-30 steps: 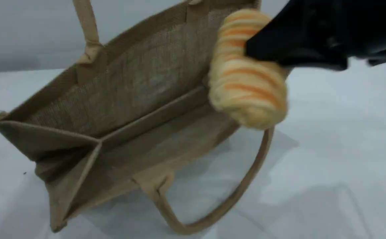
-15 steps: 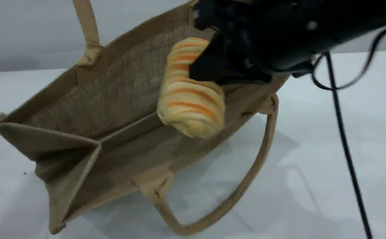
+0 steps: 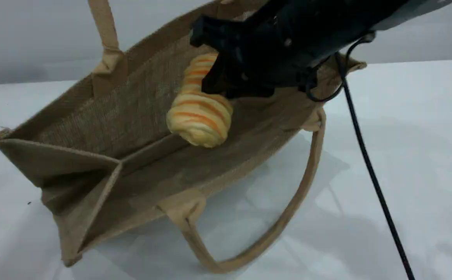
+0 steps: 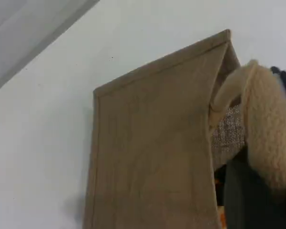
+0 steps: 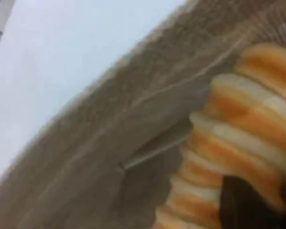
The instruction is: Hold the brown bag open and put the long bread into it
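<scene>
If the right gripper (image 3: 220, 83) lets go too soon, the bread (image 3: 199, 112), clenched in it above the middle of the frame, could bounce off the bag's (image 3: 105, 132) sloping lower wall and roll out across the table (image 3: 404, 155). Should the left gripper (image 4: 250, 191), clamped on the upper handle (image 4: 264, 129), slip, the mouth would collapse. Nothing else lies inside the bag.
</scene>
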